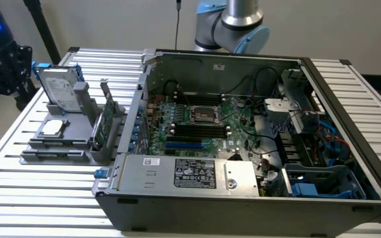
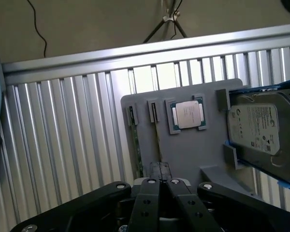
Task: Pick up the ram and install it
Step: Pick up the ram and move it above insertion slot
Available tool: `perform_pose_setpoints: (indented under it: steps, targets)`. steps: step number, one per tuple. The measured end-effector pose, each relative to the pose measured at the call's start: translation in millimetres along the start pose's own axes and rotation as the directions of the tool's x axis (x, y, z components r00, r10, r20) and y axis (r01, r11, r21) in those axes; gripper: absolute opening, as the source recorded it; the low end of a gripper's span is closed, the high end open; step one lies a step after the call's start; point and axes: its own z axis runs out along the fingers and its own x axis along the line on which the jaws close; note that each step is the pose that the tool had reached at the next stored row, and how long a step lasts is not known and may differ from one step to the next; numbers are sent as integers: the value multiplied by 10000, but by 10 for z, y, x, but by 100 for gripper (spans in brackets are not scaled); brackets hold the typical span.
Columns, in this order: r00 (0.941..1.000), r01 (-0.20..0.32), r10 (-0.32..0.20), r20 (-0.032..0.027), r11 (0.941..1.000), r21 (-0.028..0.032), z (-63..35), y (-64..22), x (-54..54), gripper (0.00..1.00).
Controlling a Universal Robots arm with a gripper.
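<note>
Two thin green ram sticks stand on edge in slots of a grey holder [image 2: 193, 150]: one ram [image 2: 136, 145] near the holder's rim, the other ram [image 2: 157, 133] beside it. My gripper [image 2: 160, 166] hangs above the holder with its black fingers [image 2: 152, 193] pressed together and nothing between them, its tips over the end of the second stick. In the exterior view the same holder [image 1: 51, 148] stands on the table at the exterior view's left, beside the open computer case [image 1: 243, 198], whose motherboard shows dark memory slots [image 1: 197, 131].
On the holder also rest a silver processor chip [image 2: 187, 114], a silver hard drive [image 2: 263, 130] and, in the exterior view, a tall green expansion card [image 1: 107, 116]. The slatted metal table [image 2: 63, 145] runs around the holder. The arm's base [image 1: 233, 25] rises behind the case.
</note>
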Motion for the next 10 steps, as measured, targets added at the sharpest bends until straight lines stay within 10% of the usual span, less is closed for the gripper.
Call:
perform_pose_setpoints:
  steps: [10]
  targets:
    - [10000,-2,2,6,10000,-1,156,-15,65,42]
